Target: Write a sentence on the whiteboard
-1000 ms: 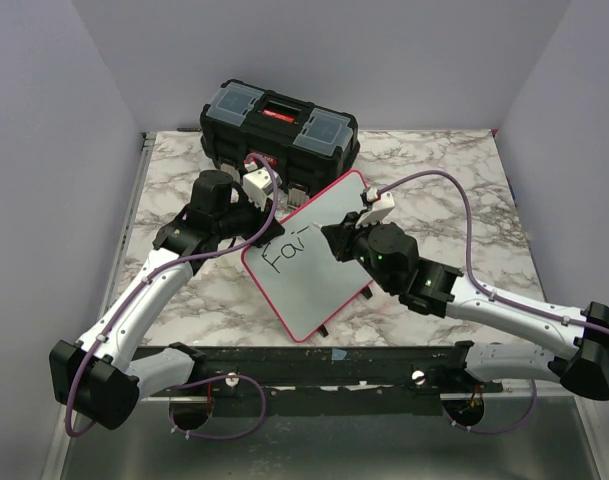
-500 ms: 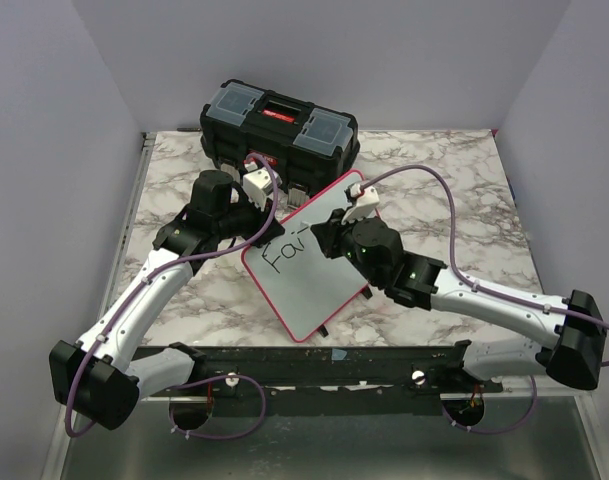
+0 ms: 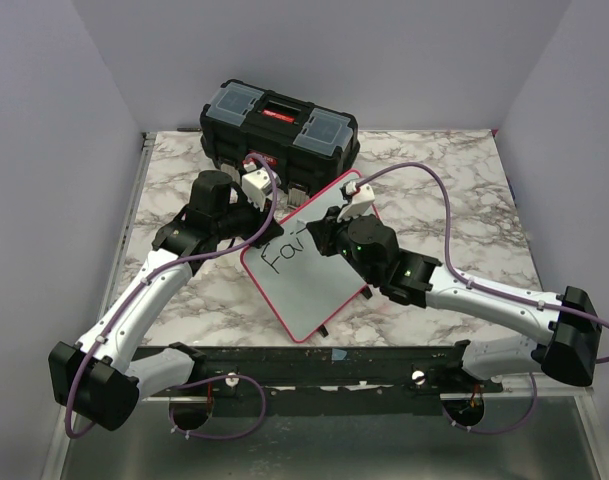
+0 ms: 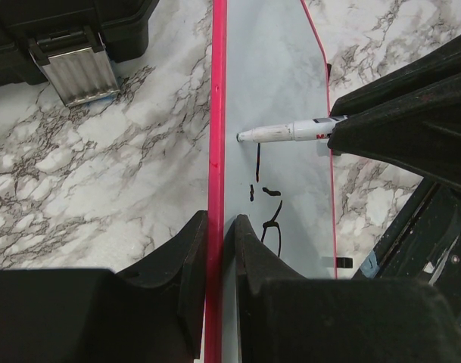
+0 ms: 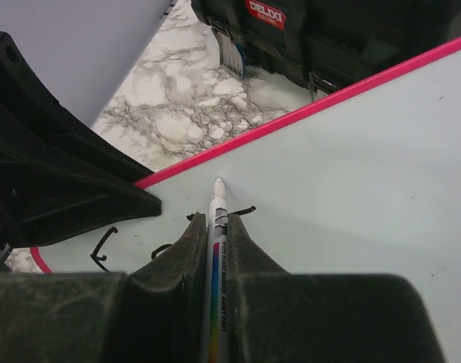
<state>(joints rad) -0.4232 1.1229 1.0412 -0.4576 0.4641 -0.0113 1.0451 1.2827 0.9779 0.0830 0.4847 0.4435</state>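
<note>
The whiteboard (image 3: 309,295) with a red rim stands tilted on the marble table. Black lettering (image 3: 284,253) reading "Fai" runs along its upper left part. My left gripper (image 3: 268,222) is shut on the board's upper left rim; in the left wrist view its fingers (image 4: 215,224) pinch the red edge of the whiteboard (image 4: 279,68). My right gripper (image 3: 321,226) is shut on a white marker (image 5: 217,195), whose tip rests at the whiteboard (image 5: 351,166) just past the lettering (image 5: 103,247). The marker (image 4: 287,132) points at the rim above the lettering (image 4: 266,208).
A black toolbox (image 3: 279,125) with a red label stands behind the board, close to its top corner, and also shows in the right wrist view (image 5: 328,30). A black rail (image 3: 314,366) runs along the table's front edge. Grey walls close in both sides.
My right gripper has moved slightly left across the board with the marker. The left gripper and the board have not moved.
</note>
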